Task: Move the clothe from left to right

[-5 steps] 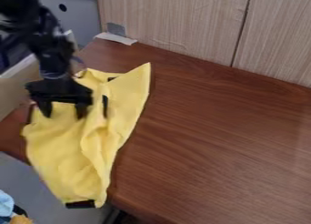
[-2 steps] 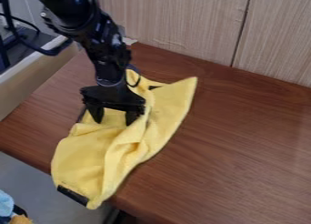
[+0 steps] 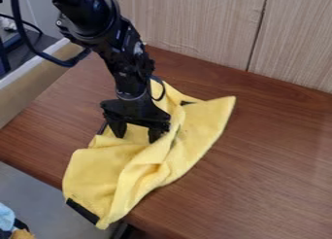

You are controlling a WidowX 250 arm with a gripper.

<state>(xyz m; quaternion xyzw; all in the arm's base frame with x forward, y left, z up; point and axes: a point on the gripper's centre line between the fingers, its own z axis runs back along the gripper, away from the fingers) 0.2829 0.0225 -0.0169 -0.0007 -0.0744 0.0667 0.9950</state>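
The gripper (image 3: 136, 133) is low over the upper left part of the yellow cloth (image 3: 146, 162), left of the view's middle. Its two fingers stand wide apart, and yellow fabric shows between their tips, which rest on or just above it. Folds run down the cloth from the right finger. One pointed corner extends to the right, while the lower end, with a black strip (image 3: 82, 211), hangs over the table's front edge. Part of the upper cloth is hidden behind the gripper.
The brown table (image 3: 272, 170) reaches to the right, with a wood-panelled wall (image 3: 194, 26) behind it. A beige ledge (image 3: 32, 87) borders the left side. Blue and tan items (image 3: 9, 223) lie below the table at the lower left.
The gripper and the cloth have moved together to the right and slightly down. The cloth's upper corner has swung further right, and its lower end has also shifted slightly.
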